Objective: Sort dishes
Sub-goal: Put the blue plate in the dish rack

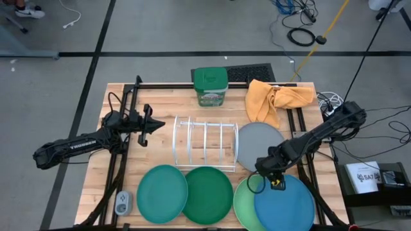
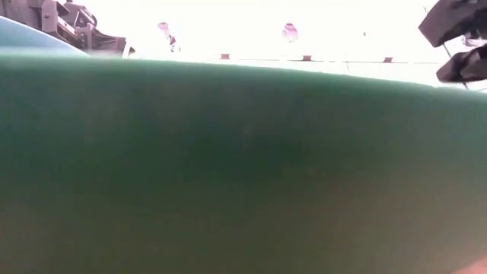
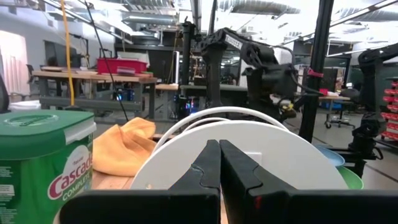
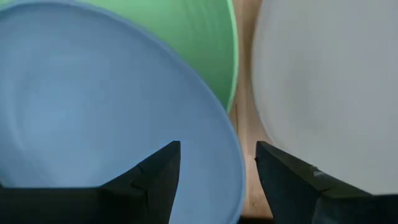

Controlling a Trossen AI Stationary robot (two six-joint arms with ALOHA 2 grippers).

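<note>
Five plates lie flat on the wooden table. The teal plate [image 1: 162, 194] and the dark green plate [image 1: 207, 196] are at the near edge. The blue plate [image 1: 284, 202] overlaps the light green plate [image 1: 241, 197]. The grey plate [image 1: 260, 146] lies beside the rack. My right gripper [image 1: 270, 176] is open over the blue plate's far-left rim [image 4: 239, 180]. One finger is above the blue plate and one toward the grey plate [image 4: 323, 81]. My left gripper [image 1: 151, 125] is shut and empty, left of the rack.
A white wire rack [image 1: 204, 144] stands at the table's middle, also ahead of my left gripper [image 3: 219, 168]. A green lidded tub [image 1: 210, 86] and an orange cloth [image 1: 276, 99] sit at the far edge. The dark green plate [image 2: 243, 167] fills the low view.
</note>
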